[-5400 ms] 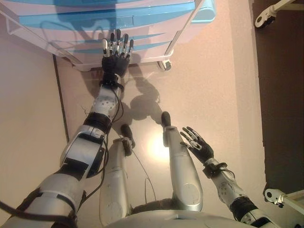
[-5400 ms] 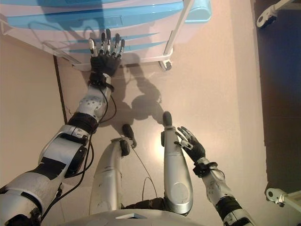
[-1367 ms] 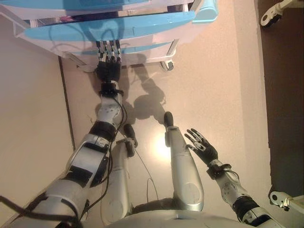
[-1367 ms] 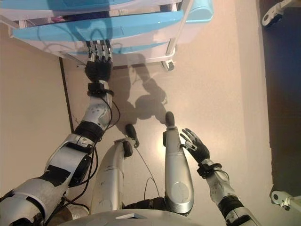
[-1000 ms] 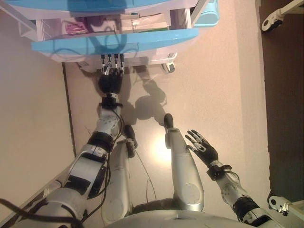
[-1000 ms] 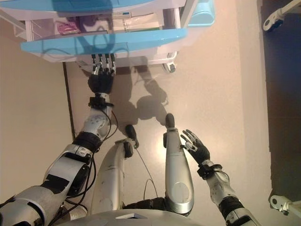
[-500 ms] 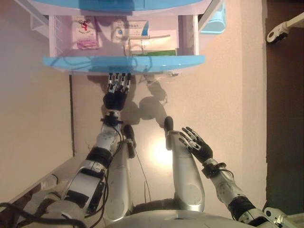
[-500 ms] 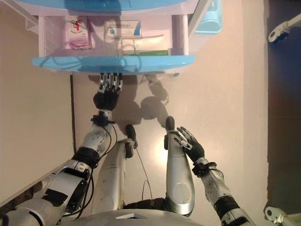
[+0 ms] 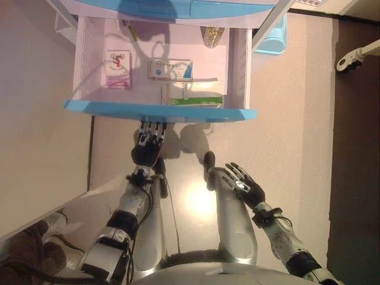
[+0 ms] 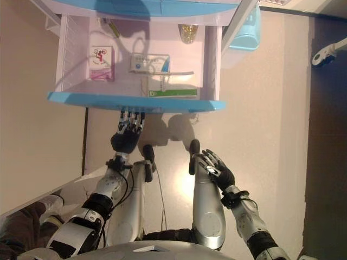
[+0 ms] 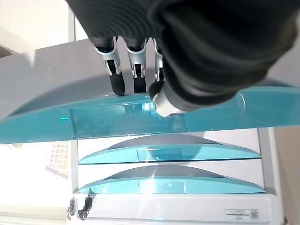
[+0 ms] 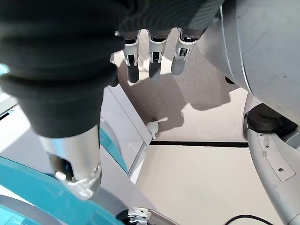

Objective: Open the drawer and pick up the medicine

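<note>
Under the blue drawer [image 9: 160, 111] front, left robot hand [image 9: 148, 142] fingers hooked on it, pulling it open; right robot hand [image 9: 244, 184] relaxed, empty. Drawer's out: reach over the front, pinch the white medicine box [image 9: 170, 69] by its long edges.

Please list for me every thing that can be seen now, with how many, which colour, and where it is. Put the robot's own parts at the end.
drawer unit: one, white with blue fronts, on castors, before the robot.
open drawer: one, blue front, white inside, pulled out toward the robot.
pink-and-white box: one, lying at the drawer's left side.
white-and-blue box: one, in the drawer's middle.
green-edged white box: one, just behind the drawer front.
amber bottle: one, at the back right of the drawer.
blue side bin: one, on the unit's right side.
white wheeled base: one, on the dark floor at far right.
left robot hand: fingers bent, hooked under the drawer front.
right robot hand: open, idle, low at the right.
</note>
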